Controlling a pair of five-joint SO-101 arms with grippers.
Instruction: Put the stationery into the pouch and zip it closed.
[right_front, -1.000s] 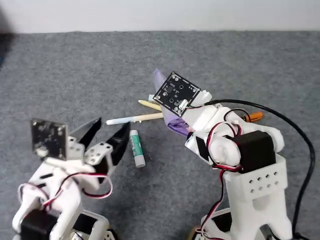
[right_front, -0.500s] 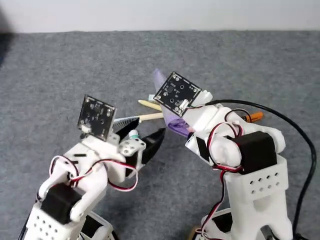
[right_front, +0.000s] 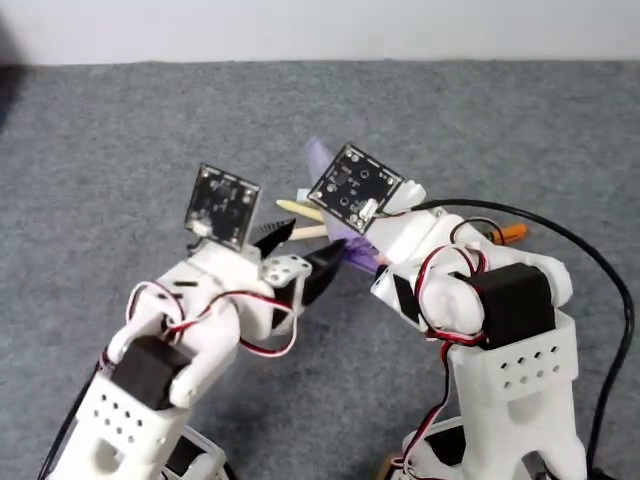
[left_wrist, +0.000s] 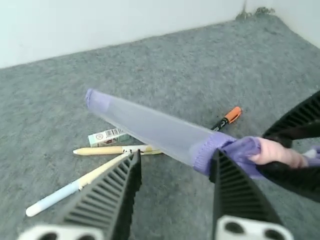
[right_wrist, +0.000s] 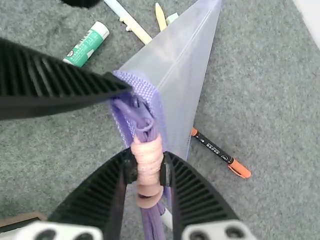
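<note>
Purple woven tape edges a pouch (left_wrist: 150, 127) of thin, frosted film, and the pouch hangs by one end over the grey counter (right_front: 120, 140). The right end effector (right_wrist: 147, 167) is pinched narrow on the pink zipper pull (left_wrist: 277, 152). The body of the pouch slopes away from it toward the stationery, and I cannot tell whether the far tip rests on the counter.

The left end effector (left_wrist: 176, 157) is spread wide, with one jaw at the pouch's taped end and the other off to the side. In the right wrist view, one ribbed jaw sits right against the woven corner.

The pouch looks very light and limp. The film will likely buckle and slide under a pad, so it makes a poor place to grip. The woven tape beside the pull looks thicker and rougher, and that corner seems the best place for the left arm to take hold. The pull can then be drawn against something that stays put. Whether the zip is open or shut is not clear.

The stationery lies on the counter:
- a green glue stick (right_wrist: 87, 44)
- a pale blue and cream pen (left_wrist: 75, 187)
- a yellow pencil (left_wrist: 112, 150)
- a small boxed eraser (left_wrist: 107, 136) touching the pencil
- an orange-capped marker (left_wrist: 227, 117) on the pouch's other side

All of them look light and stiff. The round ones will probably roll, so a grip across the middle of the barrel suits them.
</note>
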